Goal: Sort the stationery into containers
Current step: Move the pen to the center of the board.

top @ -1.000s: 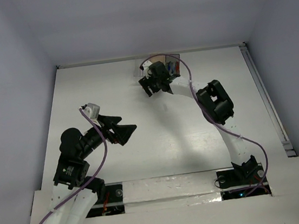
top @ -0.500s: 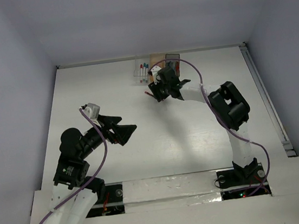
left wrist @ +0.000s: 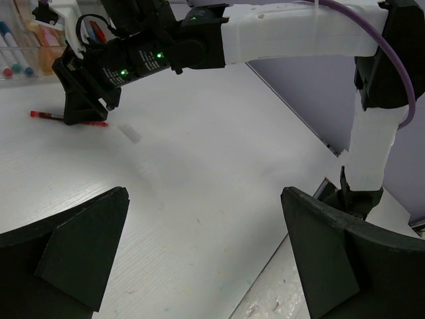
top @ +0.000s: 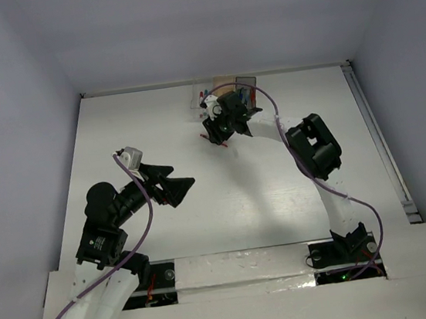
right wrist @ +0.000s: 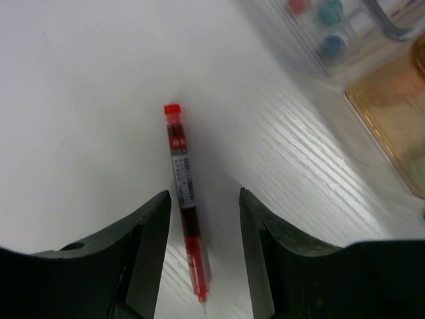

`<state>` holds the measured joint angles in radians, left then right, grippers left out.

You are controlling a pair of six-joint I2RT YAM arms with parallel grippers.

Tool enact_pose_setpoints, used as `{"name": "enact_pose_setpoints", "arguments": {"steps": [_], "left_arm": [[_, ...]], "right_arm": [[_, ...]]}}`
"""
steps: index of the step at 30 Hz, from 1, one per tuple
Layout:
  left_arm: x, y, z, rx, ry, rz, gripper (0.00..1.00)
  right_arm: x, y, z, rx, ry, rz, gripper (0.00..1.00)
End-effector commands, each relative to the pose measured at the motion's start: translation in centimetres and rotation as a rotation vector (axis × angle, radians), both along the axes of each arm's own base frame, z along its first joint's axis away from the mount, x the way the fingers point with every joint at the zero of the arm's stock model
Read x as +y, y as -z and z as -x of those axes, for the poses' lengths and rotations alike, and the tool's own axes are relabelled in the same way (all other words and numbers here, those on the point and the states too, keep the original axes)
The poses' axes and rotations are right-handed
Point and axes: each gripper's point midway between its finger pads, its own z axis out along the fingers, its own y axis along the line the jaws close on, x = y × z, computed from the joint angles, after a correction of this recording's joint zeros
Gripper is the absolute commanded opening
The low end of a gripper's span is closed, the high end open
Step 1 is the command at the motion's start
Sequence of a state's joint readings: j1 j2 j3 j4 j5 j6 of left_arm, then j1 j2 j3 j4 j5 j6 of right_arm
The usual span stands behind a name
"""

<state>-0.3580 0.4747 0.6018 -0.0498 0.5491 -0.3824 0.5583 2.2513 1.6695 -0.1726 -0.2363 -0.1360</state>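
Red pen (right wrist: 184,193) flat on the white table (right wrist: 80,80), red cap end pointing away from the right wrist camera, fine tip toward it. Lying in the gap of the right gripper (right wrist: 204,199) — black fingers (right wrist: 149,246) spread to either side of the barrel, one just beside it, nothing pinched. From above, mostly hidden under that gripper, toward the far middle of the table.

Past the pen, at the far edge, three small matching bins in a row: clear bin (right wrist: 312,40) holding markers (right wrist: 330,13) with red, teal and blue caps, orange bin (right wrist: 392,113) just beside it, dark grey bin (top: 245,85) at the right end.

Near the right gripper in the left wrist view, a small pale block (left wrist: 133,134) loose on the table, apart from the pen.

Well apart, on the near left side, left gripper (left wrist: 206,226) raised over bare table — fingers wide apart, holding nothing.

Purple cable (left wrist: 410,80) looping along the white right arm.
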Motion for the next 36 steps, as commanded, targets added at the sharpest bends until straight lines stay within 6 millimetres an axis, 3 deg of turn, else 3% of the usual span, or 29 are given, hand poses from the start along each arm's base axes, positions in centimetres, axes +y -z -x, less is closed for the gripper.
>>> {"name": "enact_pose_setpoints", "arguments": {"steps": [1, 4, 9, 13, 17, 20, 21, 22, 28, 36], "left_arm": [[0.1, -0.6, -0.1, -0.041, 0.003, 0.011, 0.99], [0.0, -0.6, -0.2, -0.039, 0.004, 0.01, 0.99], [-0.1, -0.5, -0.1, -0.034, 0.012, 0.01, 0.99], [-0.1, -0.5, -0.1, -0.035, 0.012, 0.01, 0.99], [0.1, -0.5, -0.3, -0.035, 0.003, 0.01, 0.99], [0.1, -0.6, -0.2, -0.037, 0.003, 0.011, 0.99], [0.1, -0.5, -0.2, -0.035, 0.003, 0.01, 0.99], [0.1, -0.5, -0.2, -0.035, 0.003, 0.01, 0.99], [0.1, -0.5, -0.2, -0.035, 0.009, 0.01, 0.99], [0.2, -0.5, -0.3, -0.034, 0.001, 0.011, 0.99]], "right_arm": [[1.5, -0.5, 1.0, 0.049, -0.082, -0.031, 0.52], [1.8, 0.2, 1.6, 0.071, -0.096, -0.019, 0.45], [2.5, 2.0, 3.1, 0.118, -0.157, 0.026, 0.22], [4.8, 2.4, 5.3, 0.132, -0.259, 0.032, 0.05], [6.2, 2.5, 8.3, 0.135, -0.339, 0.065, 0.02], [6.9, 1.6, 10.4, 0.126, -0.37, 0.067, 0.02], [5.7, 2.9, 11.4, 0.157, -0.355, 0.093, 0.02], [5.8, 2.0, 12.2, 0.142, -0.361, 0.092, 0.02], [2.5, 3.1, 14.6, 0.119, -0.298, 0.185, 0.12], [2.0, 0.2, 13.6, 0.03, -0.253, 0.171, 0.42]]}}
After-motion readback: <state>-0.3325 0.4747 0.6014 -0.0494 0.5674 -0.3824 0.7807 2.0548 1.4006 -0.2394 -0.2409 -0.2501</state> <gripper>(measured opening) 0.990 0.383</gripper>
